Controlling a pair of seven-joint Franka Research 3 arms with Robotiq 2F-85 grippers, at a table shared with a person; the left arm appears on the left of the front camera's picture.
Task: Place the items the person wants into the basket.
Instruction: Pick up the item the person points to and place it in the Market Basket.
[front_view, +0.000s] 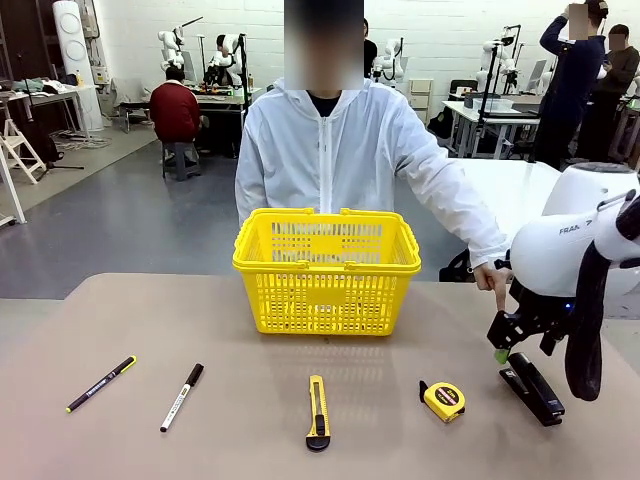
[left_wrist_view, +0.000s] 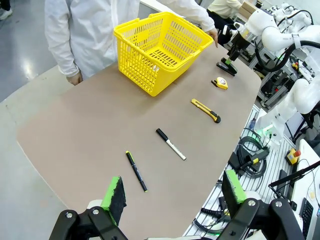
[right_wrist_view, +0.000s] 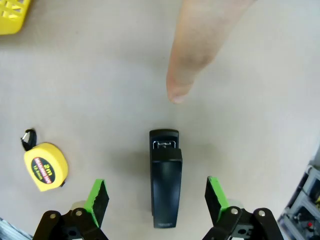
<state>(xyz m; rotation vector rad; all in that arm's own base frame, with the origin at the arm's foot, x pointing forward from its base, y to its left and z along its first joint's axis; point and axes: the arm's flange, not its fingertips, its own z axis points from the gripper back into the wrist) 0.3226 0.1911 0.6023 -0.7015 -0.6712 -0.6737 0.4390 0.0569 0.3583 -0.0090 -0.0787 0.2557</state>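
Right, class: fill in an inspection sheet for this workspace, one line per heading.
Surface: tan table, no spills seen.
Job's things: basket far middle, looks empty; marker and tape measure lie on the table.
Clutter: pen, utility knife, stapler; a finger points toward the stapler.
Grippers: right gripper open over the stapler; left gripper open, empty.
Cables: cables coiled beside the table.
Surroundings: person behind the basket; benches beyond.

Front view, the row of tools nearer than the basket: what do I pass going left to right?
black pen with yellow tip → white marker with black cap → yellow utility knife → yellow tape measure → black stapler
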